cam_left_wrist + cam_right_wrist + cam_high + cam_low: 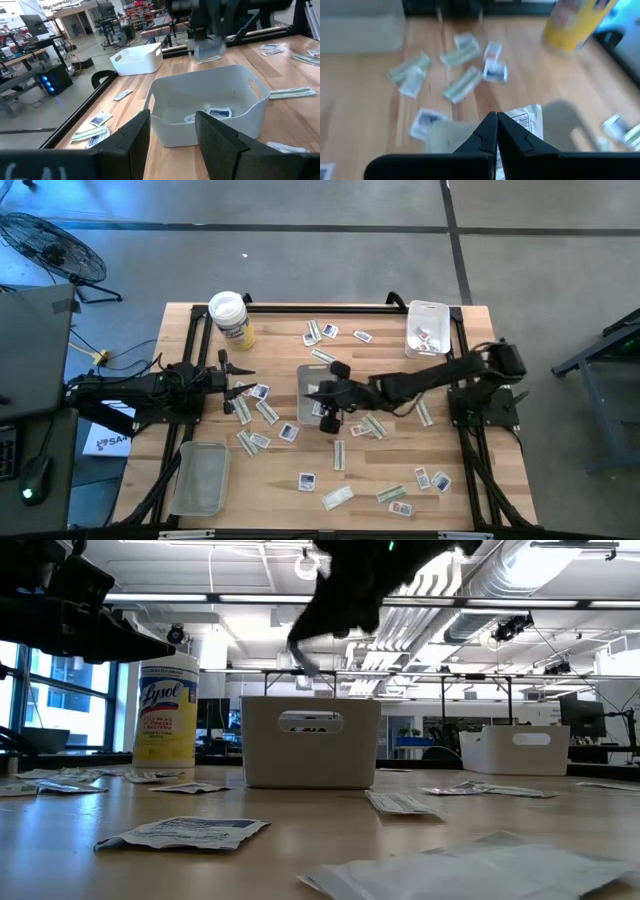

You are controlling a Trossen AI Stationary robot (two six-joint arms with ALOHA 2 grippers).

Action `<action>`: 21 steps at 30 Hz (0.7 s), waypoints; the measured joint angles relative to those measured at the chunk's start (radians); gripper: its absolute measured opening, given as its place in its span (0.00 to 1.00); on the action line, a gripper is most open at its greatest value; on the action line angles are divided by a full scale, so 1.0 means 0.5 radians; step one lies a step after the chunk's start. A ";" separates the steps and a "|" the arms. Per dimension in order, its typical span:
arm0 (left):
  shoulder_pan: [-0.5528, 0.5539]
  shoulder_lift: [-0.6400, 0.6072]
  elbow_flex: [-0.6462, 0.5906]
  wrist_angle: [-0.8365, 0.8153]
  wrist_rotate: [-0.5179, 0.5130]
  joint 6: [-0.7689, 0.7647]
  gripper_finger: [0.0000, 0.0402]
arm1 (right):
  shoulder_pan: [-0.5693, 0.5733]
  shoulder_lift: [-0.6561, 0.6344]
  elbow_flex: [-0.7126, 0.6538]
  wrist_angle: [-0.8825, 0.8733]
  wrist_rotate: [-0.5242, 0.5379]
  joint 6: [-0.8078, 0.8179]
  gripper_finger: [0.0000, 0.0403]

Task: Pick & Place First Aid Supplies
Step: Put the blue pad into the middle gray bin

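Right fingers (485, 136) are pressed together with no gap between them, pinching a white packet (527, 122) with dark print at its edge. They hang in the air over the white bin (308, 378) in the middle of the desk (270, 502), with the right arm reaching in from the right side. From the left wrist view the packet (207, 48) dangles under the dark fingers, above the far rim of that bin (210, 95) and clear of it. A few square packets (219, 112) with blue print already lie on the bin's floor.

Left fingers (131, 145) stand partly open and hold nothing. They hover just beside the middle bin on its left, pointing at it.

Loose packets (338, 498) lie scattered flat over the wood on every side of the bin, some squarish and white with blue or red print, others narrow pale green strips. A second white bin (428, 328) sits near the far right corner with some packets inside. A clear tray (200, 478) rests at the near left corner. A yellow-labelled tub (230, 318) with a white lid stands upright near the far left corner.
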 joint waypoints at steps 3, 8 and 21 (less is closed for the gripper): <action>0.000 -0.001 -0.001 0.000 0.000 0.000 0.38 | -0.069 0.120 0.000 -0.001 -0.069 0.052 0.00; 0.001 -0.001 -0.001 0.000 0.000 0.000 0.38 | -0.158 0.234 0.000 -0.107 -0.207 0.047 0.00; 0.001 -0.001 0.000 0.000 0.001 0.000 0.38 | -0.159 0.174 0.000 -0.305 -0.164 0.152 0.20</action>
